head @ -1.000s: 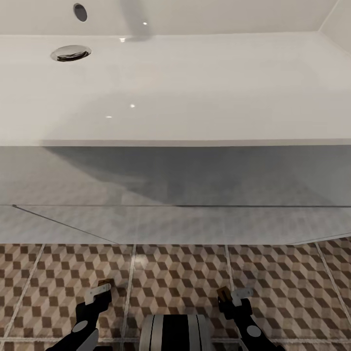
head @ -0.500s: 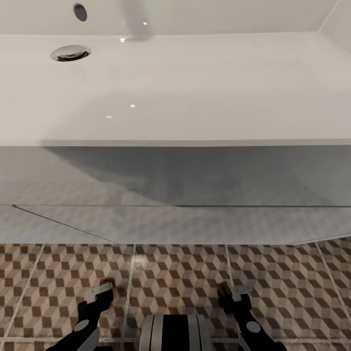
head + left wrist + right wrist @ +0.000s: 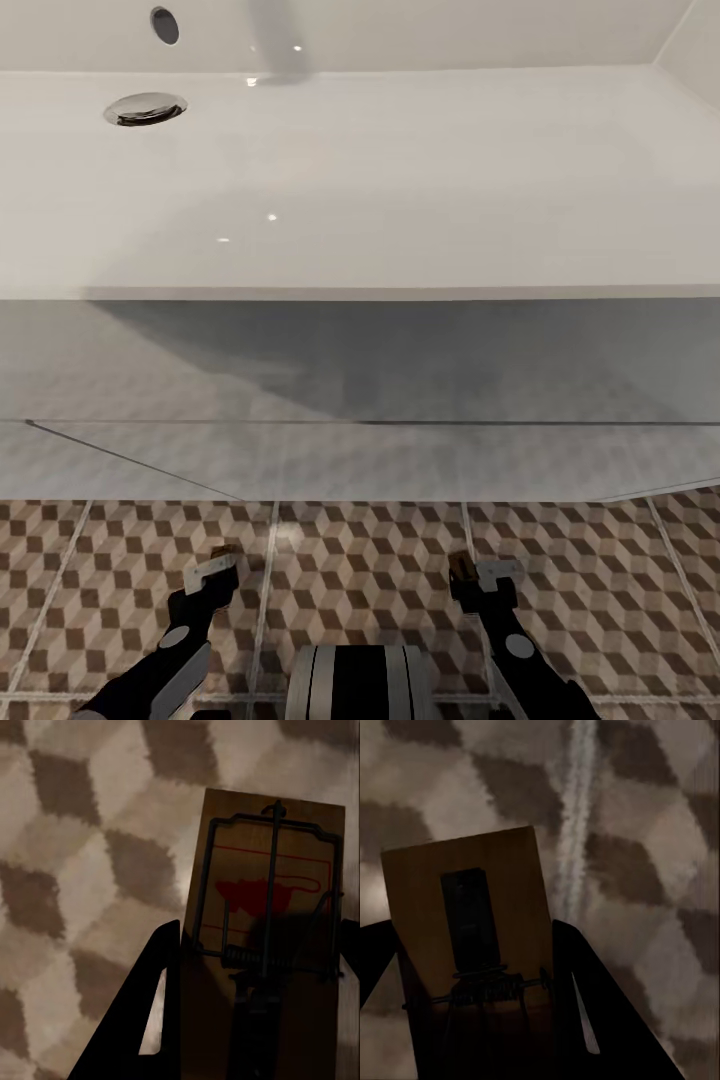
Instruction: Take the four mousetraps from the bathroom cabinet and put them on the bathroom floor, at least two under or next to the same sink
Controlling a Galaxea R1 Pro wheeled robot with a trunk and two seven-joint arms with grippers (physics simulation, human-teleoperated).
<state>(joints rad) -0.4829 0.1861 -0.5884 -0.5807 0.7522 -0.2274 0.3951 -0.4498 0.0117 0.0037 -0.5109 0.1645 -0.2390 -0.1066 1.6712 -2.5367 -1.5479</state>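
Observation:
In the head view, both grippers hang low over the cube-patterned bathroom floor, in front of the white sink. My left gripper is shut on a mousetrap, and only its brown tip peeks past the fingers. My right gripper is shut on another mousetrap. In the left wrist view a tan mousetrap with dark wire and a red print sits in the left gripper, just above the tiles. In the right wrist view the right gripper clamps a mousetrap beside a grout line.
The sink's drain lies at the far left of the basin. Below the basin, the glossy pale vanity front drops to the floor just ahead of both grippers. My own trunk fills the bottom middle between the arms.
Both arms have reached a little forward toward the vanity front, each still holding its mousetrap. The camera and the sink have not shifted.

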